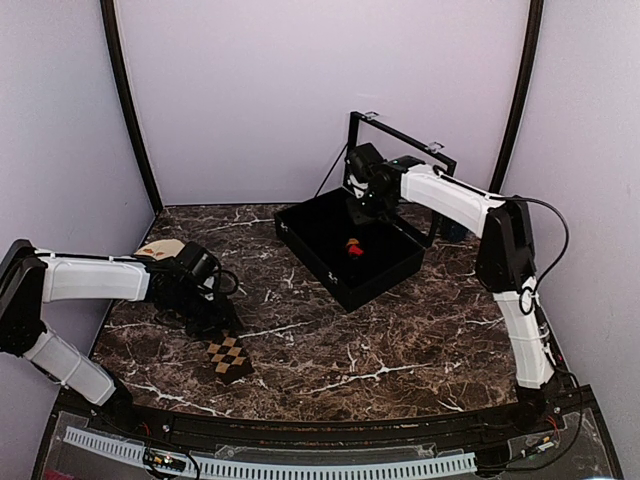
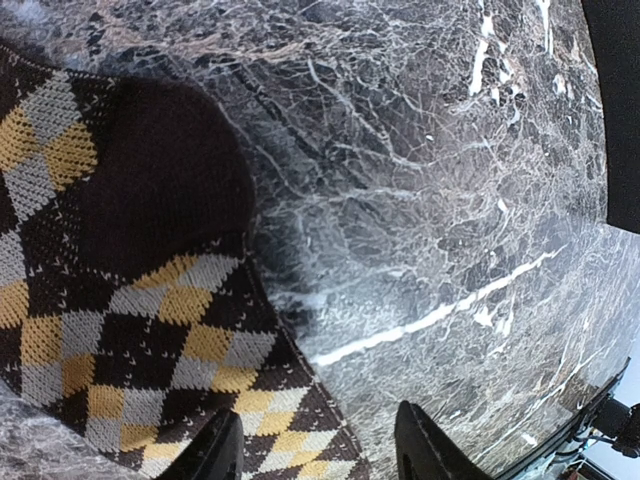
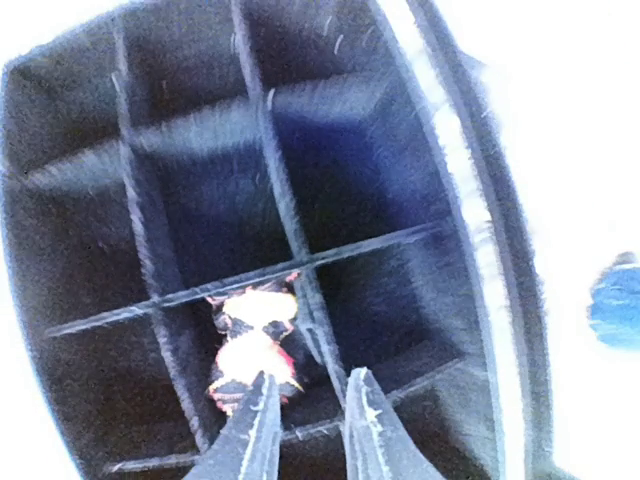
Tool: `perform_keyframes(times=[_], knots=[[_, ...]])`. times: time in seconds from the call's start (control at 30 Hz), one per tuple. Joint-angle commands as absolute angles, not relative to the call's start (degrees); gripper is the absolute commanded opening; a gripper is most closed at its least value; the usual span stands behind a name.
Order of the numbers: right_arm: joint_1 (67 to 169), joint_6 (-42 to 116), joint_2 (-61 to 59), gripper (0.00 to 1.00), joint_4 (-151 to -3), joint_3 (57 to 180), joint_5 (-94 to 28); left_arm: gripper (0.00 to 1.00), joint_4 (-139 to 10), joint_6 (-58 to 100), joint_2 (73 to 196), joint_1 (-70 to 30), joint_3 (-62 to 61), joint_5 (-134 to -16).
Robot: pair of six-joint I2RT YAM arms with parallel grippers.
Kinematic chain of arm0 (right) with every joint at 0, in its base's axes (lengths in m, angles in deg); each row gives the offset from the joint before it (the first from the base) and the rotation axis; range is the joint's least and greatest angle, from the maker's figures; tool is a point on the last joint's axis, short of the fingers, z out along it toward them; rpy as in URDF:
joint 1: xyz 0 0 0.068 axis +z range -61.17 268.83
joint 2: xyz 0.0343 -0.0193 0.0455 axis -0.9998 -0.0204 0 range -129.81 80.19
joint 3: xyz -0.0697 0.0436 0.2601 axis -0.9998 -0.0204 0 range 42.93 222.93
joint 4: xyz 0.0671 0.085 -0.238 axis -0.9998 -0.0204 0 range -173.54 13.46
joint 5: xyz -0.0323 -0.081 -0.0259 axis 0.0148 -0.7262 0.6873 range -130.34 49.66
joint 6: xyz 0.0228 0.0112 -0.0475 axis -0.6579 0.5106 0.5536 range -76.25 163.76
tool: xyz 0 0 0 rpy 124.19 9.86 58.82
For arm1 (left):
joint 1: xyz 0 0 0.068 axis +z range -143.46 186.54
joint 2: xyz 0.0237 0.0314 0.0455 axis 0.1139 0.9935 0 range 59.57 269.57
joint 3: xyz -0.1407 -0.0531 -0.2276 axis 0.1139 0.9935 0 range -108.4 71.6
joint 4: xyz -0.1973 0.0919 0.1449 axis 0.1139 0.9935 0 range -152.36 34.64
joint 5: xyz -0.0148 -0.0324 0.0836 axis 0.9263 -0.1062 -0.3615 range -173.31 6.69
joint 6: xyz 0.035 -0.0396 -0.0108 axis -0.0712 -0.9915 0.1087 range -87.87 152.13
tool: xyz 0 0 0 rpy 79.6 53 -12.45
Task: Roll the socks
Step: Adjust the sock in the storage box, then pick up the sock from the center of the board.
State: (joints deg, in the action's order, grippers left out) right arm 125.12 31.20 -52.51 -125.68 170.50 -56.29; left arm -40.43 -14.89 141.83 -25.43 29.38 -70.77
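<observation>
R gripper [image 3: 310, 380] (fingers parted, pinching nothing) should rise straight up w/o snagging red-orange sock roll [image 3: 250, 340] in divided box [image 3: 480, 260].

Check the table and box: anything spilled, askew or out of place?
Nothing stands out. The red-and-orange sock sits rolled inside one compartment of the black box, and the tan sock lies flat, not yet rolled, on the table under the open left gripper. No spill or damage shows.

The surface [image 1: 400, 350] between the arms is open. Thin dividers [image 3: 290, 265] split the black box [image 1: 385, 285] into narrow compartments; a rolled sock [image 3: 250, 350] lies in one.
</observation>
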Motion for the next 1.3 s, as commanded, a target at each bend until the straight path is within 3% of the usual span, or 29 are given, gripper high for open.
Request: perform_keyframes(times=[0.0, 0.17, 0.47, 0.67, 0.93, 1.27], knots=[[125.2, 31.5, -46.8, 0.27, -121.4, 168.8, -58.8, 0.55, -39.8, -15.2, 139.6, -25.1, 28.0, -71.8], [127.5, 32.9, -39.9, 0.34, -116.9, 159.5, -57.1, 0.55, -38.5, -15.5, 139.4, -25.1, 26.6, -72.8], [138.5, 33.4, -22.1, 0.4, -98.6, 129.3, -43.0, 0.55, -37.1, -18.2, 137.1, -25.0, 28.4, -75.7], [147.4, 33.0, -19.3, 0.44, -93.0, 119.8, -40.1, 0.57, -40.0, -26.2, 131.4, -24.4, 33.6, -78.5], [155.6, 35.9, -23.2, 0.48, -90.5, 119.1, -37.7, 0.62, -38.3, -30.2, 127.4, -20.8, 33.7, -84.3], [157.9, 37.0, -26.0, 0.49, -89.7, 122.3, -37.9, 0.73, -40.1, -26.8, 129.4, -15.1, 36.0, -75.6]])
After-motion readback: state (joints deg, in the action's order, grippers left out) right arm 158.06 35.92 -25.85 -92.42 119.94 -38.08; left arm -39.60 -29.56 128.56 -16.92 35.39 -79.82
